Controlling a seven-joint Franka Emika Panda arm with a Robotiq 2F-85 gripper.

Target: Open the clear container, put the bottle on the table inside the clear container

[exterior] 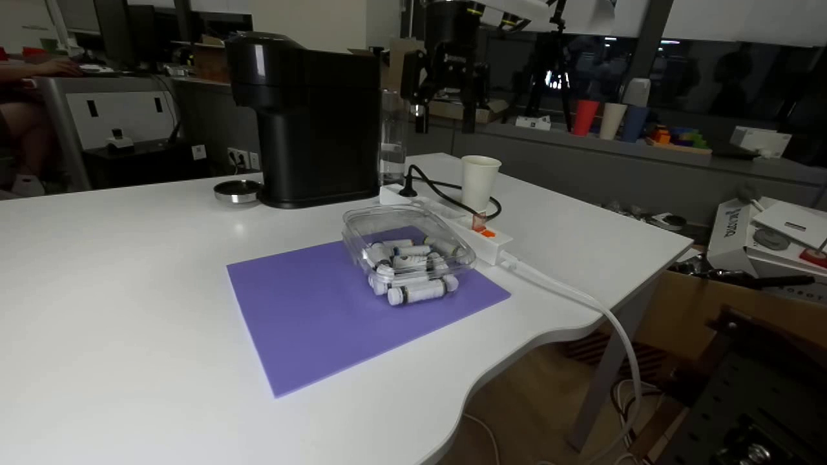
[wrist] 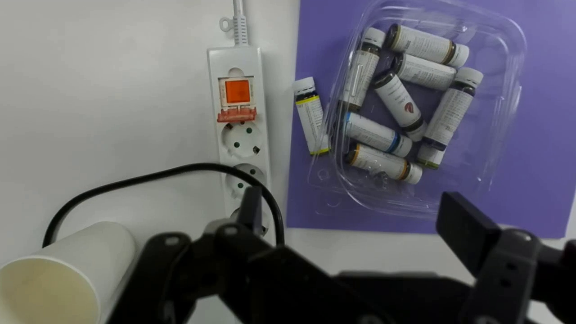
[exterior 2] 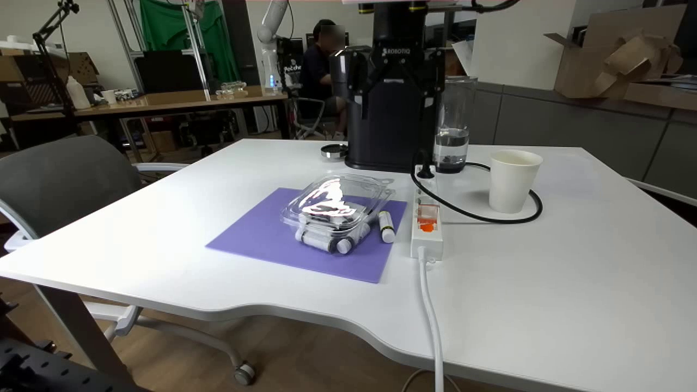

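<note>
The clear container [exterior: 362, 223] sits on the purple mat with several small white-labelled bottles inside. It also shows in an exterior view [exterior 2: 354, 185] and in the wrist view [wrist: 497, 148]. Its clear lid looks to be on. One bottle [wrist: 311, 118] with a yellow band lies on the mat beside the container, on the power strip side; it also shows in an exterior view [exterior 2: 386, 226]. All rest on the white table [exterior: 129, 310]. My gripper [wrist: 353, 208] is open and empty, high above the table in both exterior views [exterior: 446, 119] [exterior 2: 396, 109].
The purple mat [exterior: 310, 323] lies under the container. A white power strip [wrist: 240, 94] with a black cable stands beside the mat. A white paper cup [exterior 2: 514, 182], a black coffee machine [exterior: 316, 129] and a small metal dish [exterior: 237, 192] stand farther back.
</note>
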